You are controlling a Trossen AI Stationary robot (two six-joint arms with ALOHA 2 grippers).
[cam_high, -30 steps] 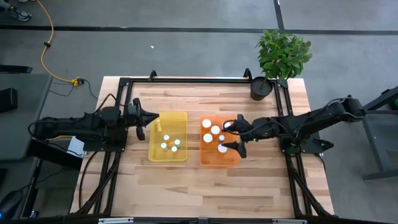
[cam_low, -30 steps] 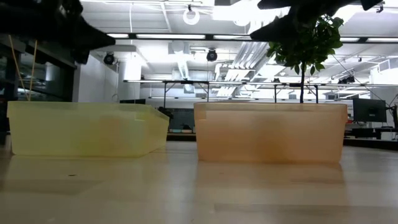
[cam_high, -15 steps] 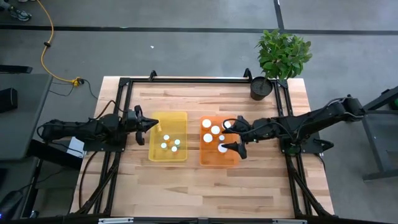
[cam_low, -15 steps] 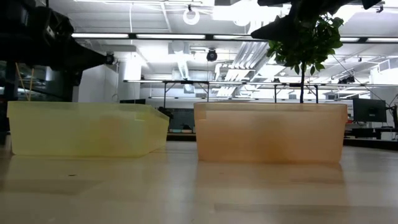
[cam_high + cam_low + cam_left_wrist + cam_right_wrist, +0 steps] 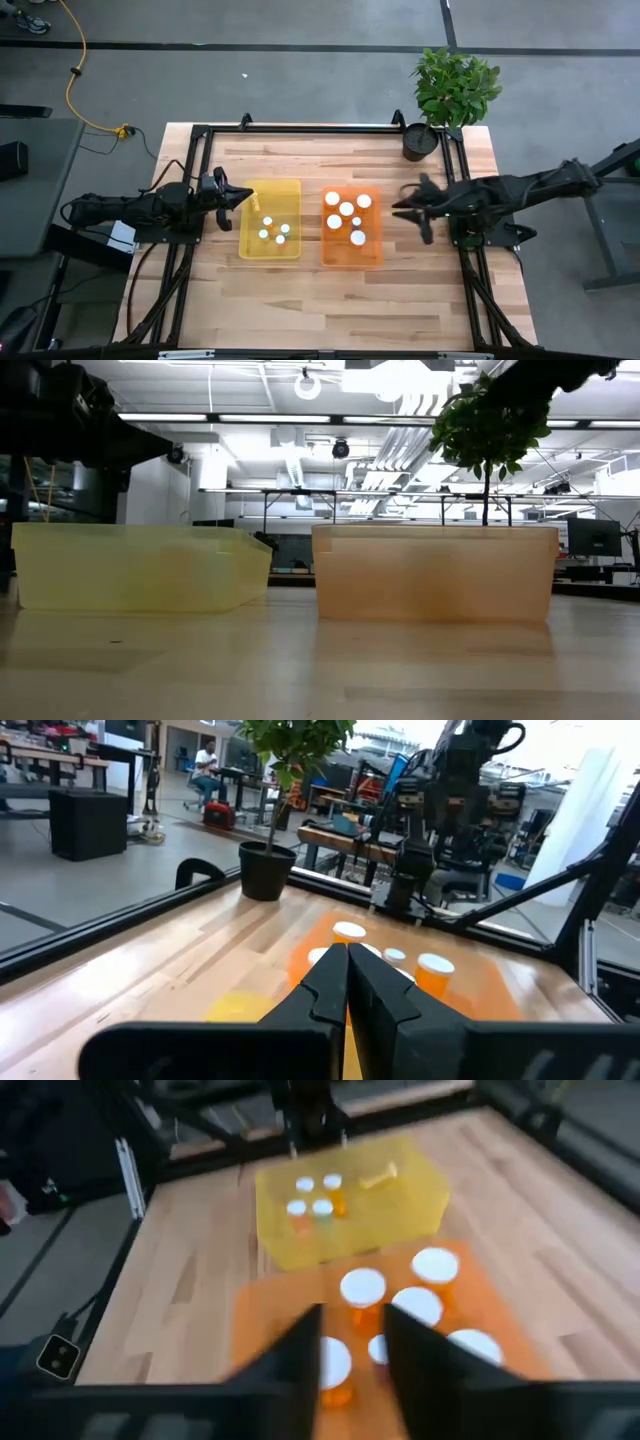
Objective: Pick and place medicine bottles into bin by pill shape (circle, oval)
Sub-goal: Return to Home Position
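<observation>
Several medicine bottles with white caps stand in the yellow bin. Several more bottles stand in the orange bin to its right. My left gripper is shut and holds nothing; it points level over the yellow bin's left rim. My right gripper hangs to the right of the orange bin, tipped slightly down toward it. Its fingers stand a little apart with nothing between them.
A potted plant stands at the table's far right corner. Black frame rails run along the far edge and down both sides. Bare wood lies in front of both bins.
My right gripper has drawn back from over the orange bin toward the table's right edge, and its fingers have come closer together. My left gripper has sunk a little and pulled slightly back toward the left edge, staying shut.
</observation>
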